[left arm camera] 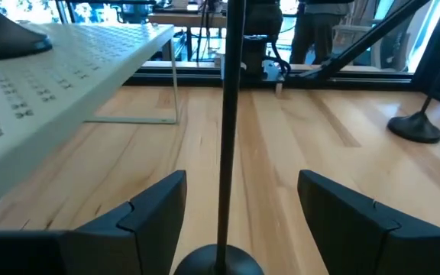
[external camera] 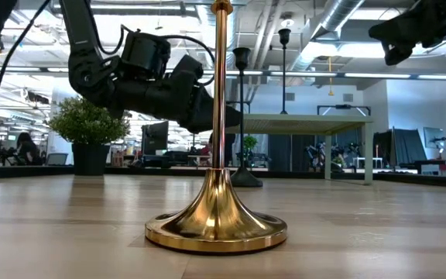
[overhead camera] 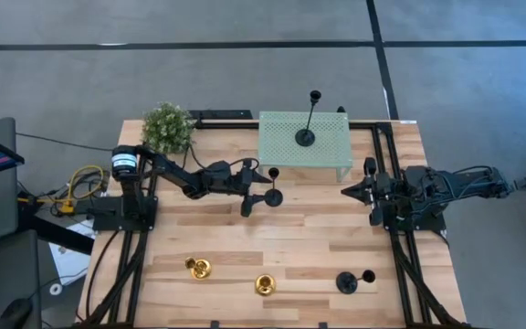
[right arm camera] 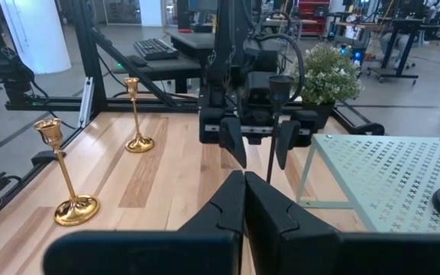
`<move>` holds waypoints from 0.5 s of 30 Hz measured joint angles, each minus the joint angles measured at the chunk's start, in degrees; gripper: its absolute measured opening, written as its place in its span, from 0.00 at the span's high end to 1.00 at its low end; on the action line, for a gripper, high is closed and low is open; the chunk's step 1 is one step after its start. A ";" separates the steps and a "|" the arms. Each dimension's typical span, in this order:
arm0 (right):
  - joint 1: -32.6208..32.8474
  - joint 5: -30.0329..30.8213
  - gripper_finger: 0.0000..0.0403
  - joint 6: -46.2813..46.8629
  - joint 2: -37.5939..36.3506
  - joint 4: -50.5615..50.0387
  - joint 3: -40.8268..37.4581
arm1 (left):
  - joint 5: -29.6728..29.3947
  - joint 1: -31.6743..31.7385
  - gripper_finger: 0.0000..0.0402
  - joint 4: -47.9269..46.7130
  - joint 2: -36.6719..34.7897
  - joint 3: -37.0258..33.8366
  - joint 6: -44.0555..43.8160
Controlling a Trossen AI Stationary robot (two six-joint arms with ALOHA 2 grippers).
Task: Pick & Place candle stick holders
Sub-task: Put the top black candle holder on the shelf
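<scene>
While the right end effector waits at the right side of the table with its two fingers pressed together, the left end effector is at work near the middle of the table. Its fingers are spread wide, one on each side of the thin stem of a black candle stick holder, and in the left wrist view a clear gap shows between the stem and each finger, so nothing is pinched. This holder stands upright on the wood, just in front of the pale green mesh stand.

A second black holder stands upright on top of the mesh stand. The third black holder is at the front right part of the table, well apart from the others; if it stands or leans I cannot tell from above. The two gold holders and stand near the front edge, left of the middle, near each other but not touching. One of them fills the low view, upright on its wide round base.

The small green plant is at the back left corner of the table
</scene>
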 joint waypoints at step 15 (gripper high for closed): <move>0.00 0.02 1.00 0.00 0.00 0.02 0.00 | -0.01 -1.25 0.38 1.28 1.00 3.95 0.00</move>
